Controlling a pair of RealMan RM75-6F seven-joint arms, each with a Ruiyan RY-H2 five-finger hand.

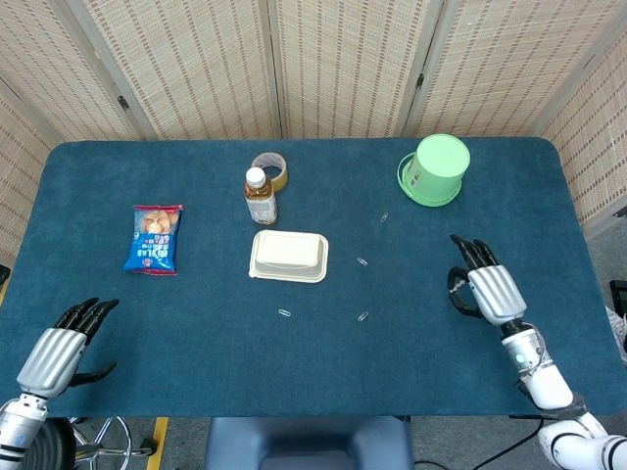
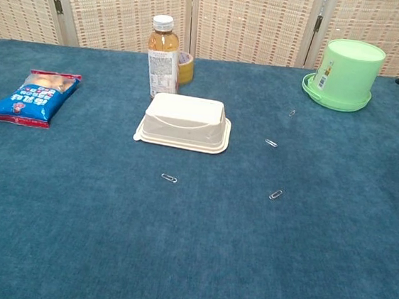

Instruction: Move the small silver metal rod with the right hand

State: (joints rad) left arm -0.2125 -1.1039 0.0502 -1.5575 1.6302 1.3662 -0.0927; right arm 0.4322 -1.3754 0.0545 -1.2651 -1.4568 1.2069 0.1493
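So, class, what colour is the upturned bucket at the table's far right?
Light green bucket, seen best in the chest view.

Right hand (image 1: 485, 290) shows a ribbed silver-grey shell across its back, black fingers (image 1: 468, 251) running out of it, and a white segmented wrist and forearm (image 1: 545, 382) with a metal collar behind. Left hand (image 1: 59, 349) matches: same silver ribbed back, black fingers, white wrist at the frame edge.

Things spread across the table (image 1: 196, 372)
Snack bag (image 1: 155, 238) near the left edge; bottle (image 1: 260, 197) behind the box (image 1: 289, 255); bucket (image 1: 435, 169) toward the back right corner.
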